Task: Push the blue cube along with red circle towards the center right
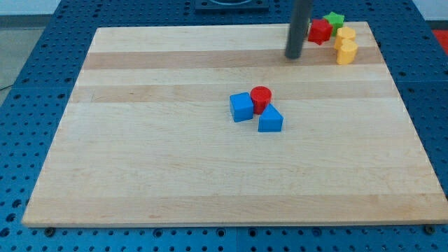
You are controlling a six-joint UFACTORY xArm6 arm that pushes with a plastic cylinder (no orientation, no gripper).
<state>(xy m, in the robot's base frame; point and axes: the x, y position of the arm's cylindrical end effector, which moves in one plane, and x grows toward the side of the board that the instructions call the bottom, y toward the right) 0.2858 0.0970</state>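
Observation:
The blue cube (241,107) lies near the board's middle. The red circle (261,99) stands touching its right side. A blue triangle block (270,120) touches the red circle from below. My tip (293,57) is at the end of the dark rod near the view's top, up and to the right of this cluster, well apart from it.
At the top right corner of the wooden board (175,182) sits a group: a red block (320,31), a green star-like block (334,19) and two yellow blocks (346,35) (346,52). Blue pegboard surrounds the board.

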